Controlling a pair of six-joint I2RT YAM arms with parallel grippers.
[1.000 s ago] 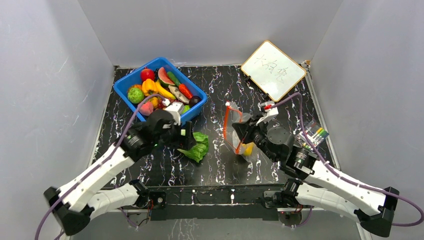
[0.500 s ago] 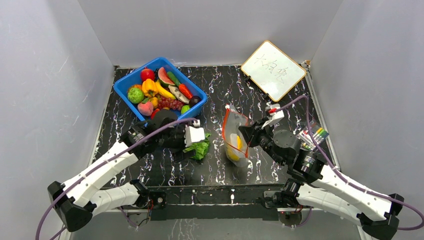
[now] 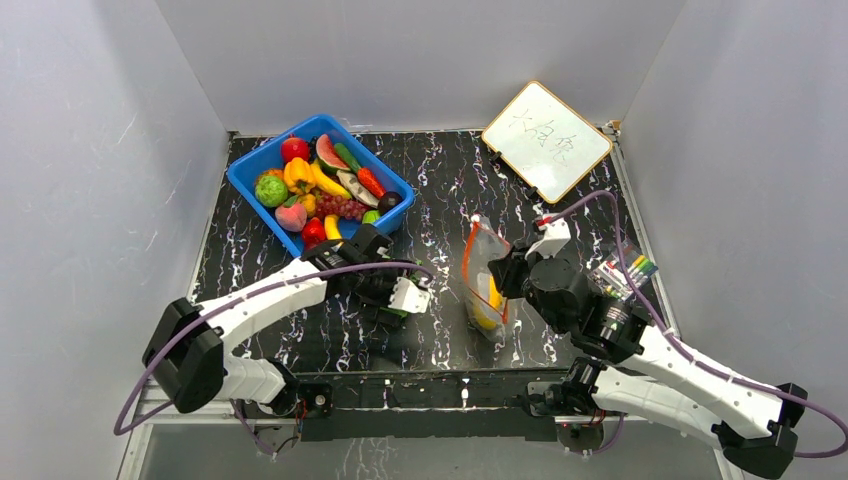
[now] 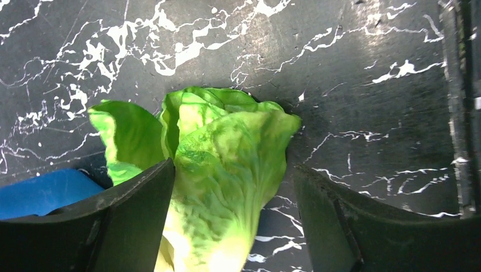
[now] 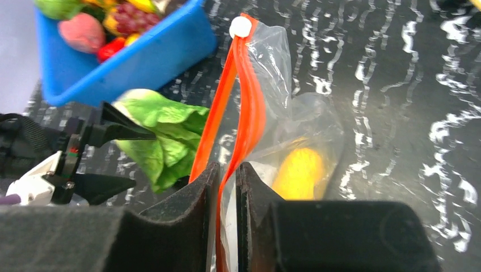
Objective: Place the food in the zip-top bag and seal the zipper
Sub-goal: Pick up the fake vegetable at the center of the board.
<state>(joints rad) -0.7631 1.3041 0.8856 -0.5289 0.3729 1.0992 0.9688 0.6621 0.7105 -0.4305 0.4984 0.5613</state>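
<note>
Change: the left gripper [image 4: 233,170] has turned and dropped lower over the lettuce [image 4: 221,130]. Its jaws are spread wide, straddling the leaf, with a gap on one side, so no squeeze yet.

The lettuce lies on the table [image 3: 440,180], bin at its 11 o'clock, zip-top bag [image 5: 306,113] at its 3 o'clock.

The bag has drifted slightly toward 4 o'clock and stands upright. The right gripper [image 5: 228,168] has its fingers nearly together, pinching one lip at the zipper [image 5: 241,96].

Reading: pickup looks imminent, but the mouth is only narrowly parted. One yellow piece [image 5: 300,170] is inside.

Materials:
- Lettuce: glossy, ruffled, veined.
- Bag: thin, clear, crinkled film.
- Zipper: smooth red-orange strip with a white end tab.
</note>
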